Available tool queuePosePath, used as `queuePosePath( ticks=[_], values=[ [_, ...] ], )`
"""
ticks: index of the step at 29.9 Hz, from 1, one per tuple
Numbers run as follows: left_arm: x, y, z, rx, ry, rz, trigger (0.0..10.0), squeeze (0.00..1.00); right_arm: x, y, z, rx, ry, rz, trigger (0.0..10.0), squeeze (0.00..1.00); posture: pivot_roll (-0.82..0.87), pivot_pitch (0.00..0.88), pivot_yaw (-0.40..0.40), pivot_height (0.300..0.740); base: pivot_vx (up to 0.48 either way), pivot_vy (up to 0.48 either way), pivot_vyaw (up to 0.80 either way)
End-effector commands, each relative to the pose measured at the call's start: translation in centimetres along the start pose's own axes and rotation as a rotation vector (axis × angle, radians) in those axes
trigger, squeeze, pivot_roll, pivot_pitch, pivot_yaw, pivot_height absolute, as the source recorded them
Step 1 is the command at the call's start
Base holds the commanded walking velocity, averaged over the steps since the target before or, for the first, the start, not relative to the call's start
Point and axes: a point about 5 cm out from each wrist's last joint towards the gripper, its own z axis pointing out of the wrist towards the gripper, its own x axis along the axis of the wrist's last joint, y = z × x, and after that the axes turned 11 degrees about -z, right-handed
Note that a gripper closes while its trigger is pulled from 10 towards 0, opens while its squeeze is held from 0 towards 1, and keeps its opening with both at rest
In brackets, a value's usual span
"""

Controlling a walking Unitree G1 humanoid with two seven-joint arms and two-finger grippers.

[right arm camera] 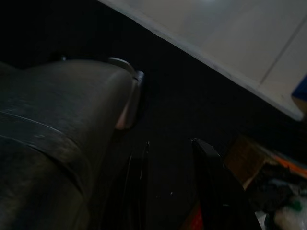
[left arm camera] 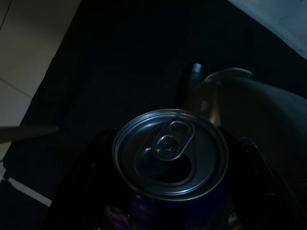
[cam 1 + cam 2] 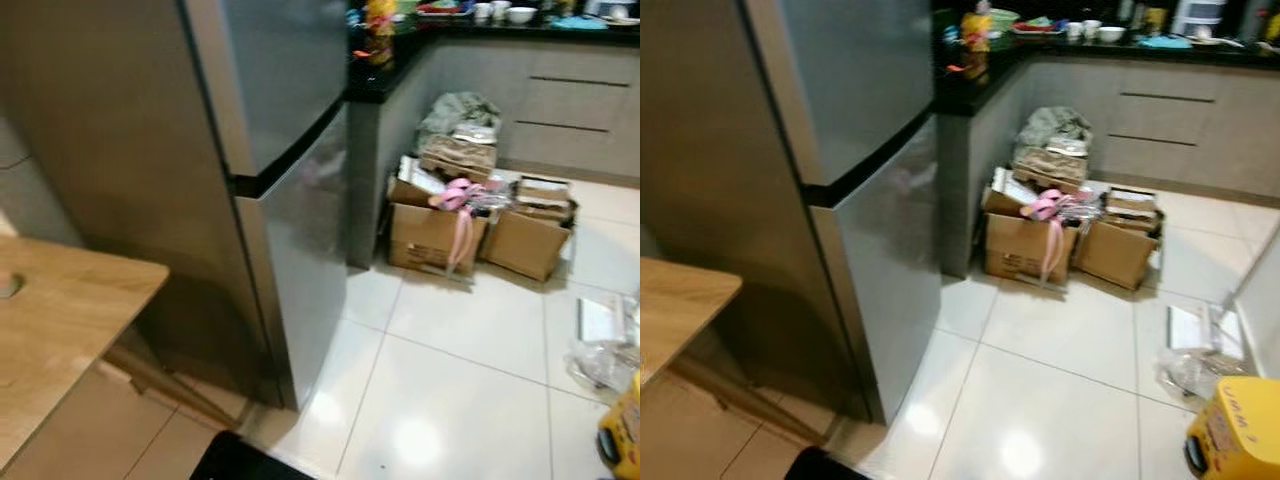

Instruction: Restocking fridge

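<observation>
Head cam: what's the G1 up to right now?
It stands facing a closed two-door silver fridge in a kitchen. The left gripper holds an opened drink can, seen top-on in the dark left wrist view. Cardboard boxes sit on the tiled floor by the counter, and a wooden table is on the robot's left. Nothing is stocked yet.

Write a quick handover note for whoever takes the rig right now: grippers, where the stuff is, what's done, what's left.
Left gripper: shut on a can with a purple body, already open; the arm hangs low in the shade.
Right gripper: open and idle, holding nothing.
Fridge: straight ahead, both doors closed, beside the dark counter.
Nearby: wooden table on the robot's left, cardboard boxes on the floor past the fridge.
Done: can is in hand.
Left: open the fridge door, set the can inside, close it.
</observation>
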Motion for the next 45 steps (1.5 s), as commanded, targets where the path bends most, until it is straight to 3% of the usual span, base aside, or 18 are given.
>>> queuePosePath(
  ticks=[1, 45],
  values=[
    [0.44, -0.51, -0.03, 0.017, 0.015, 0.004, 10.0, 0.00, 0.00, -0.26, 0.04, 0.010, -0.001, -0.005, 10.0, 0.00, -0.10, 0.000, 0.009, 0.740, 0.000, 0.000, 0.59],
    [0.63, 0.07, 0.04, -0.023, 0.017, 0.013, 10.0, 0.00, 0.10, -0.11, 0.02, -0.001, 0.010, -0.010, 10.0, 0.00, -0.10, 0.000, 0.008, 0.740, 0.000, 0.000, 0.59]
  ],
)
